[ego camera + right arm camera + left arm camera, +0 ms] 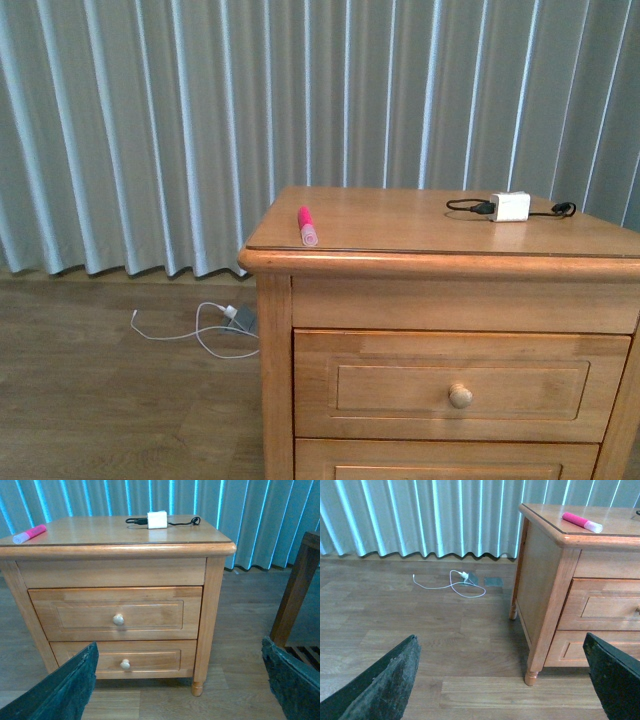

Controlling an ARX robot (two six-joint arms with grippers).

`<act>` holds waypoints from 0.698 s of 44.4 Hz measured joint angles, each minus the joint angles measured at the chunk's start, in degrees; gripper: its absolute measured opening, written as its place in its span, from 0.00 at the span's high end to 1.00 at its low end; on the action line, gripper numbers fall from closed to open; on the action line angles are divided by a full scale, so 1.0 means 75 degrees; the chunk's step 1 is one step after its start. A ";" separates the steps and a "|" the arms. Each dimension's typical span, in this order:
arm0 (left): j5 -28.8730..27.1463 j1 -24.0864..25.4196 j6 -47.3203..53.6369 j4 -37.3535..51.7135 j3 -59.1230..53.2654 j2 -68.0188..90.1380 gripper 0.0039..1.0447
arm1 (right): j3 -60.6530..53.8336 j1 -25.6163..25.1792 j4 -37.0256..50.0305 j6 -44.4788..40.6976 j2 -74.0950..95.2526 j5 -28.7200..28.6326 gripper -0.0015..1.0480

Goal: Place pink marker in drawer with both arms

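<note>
Black fingers (395, 680) of the left gripper (500, 637) sit nearest in its wrist view, spread wide with floor (445, 630) and the cabinet's front left corner post showing between them. Likewise agape is the right gripper (180, 642), its two fingers (70, 685) far apart and holding nothing, facing the front of the cabinet (215, 605). Neither arm shows in the front view.

Beyond the grippers, the cabinet carries two drawers. The drawer (400, 385) of the task, low and right of centre in the front frame, is shut flush, with one round knob (460, 395). A lower drawer (150, 660) beneath it is also shut, with one knob of its own.

One pink marker (307, 227) lies on the cabinet top, left of centre in the front frame, near the top's front left corner, pale cap toward the camera. One white charger (511, 207) with one black cable (465, 206) sits at the upper right of that frame, well apart from the marker. At lower left, one white cable (200, 335) lies on the floor before the pleated curtain (150, 130). One dark wooden frame (295, 595) stands beside the cabinet in the right wrist view.
</note>
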 joint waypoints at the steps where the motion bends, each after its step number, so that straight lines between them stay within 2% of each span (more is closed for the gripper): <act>1: 0.0000 0.0000 0.0000 0.0000 0.0000 0.0000 0.06 | 0.0000 0.0000 0.0000 0.0000 0.0000 0.0000 0.07; 3: 0.0000 0.0000 0.0003 0.0000 0.0000 0.0000 0.06 | 0.0000 0.0000 0.0000 -0.0003 0.0000 -0.0003 0.09; 24: 0.0000 0.0000 0.0000 0.0000 0.0000 0.0000 0.06 | 0.0003 -0.0003 -0.0029 -0.0017 0.0017 -0.0047 0.08; 27: 0.0003 0.0000 0.0003 0.0000 0.0000 0.0000 0.06 | 0.0367 -0.0006 -0.1003 -0.0146 0.0627 -0.0595 0.08; 31: 0.0000 0.0000 0.0000 0.0000 0.0000 0.0000 0.06 | 0.0513 0.0329 -0.0819 -0.0149 0.1728 -0.0580 0.08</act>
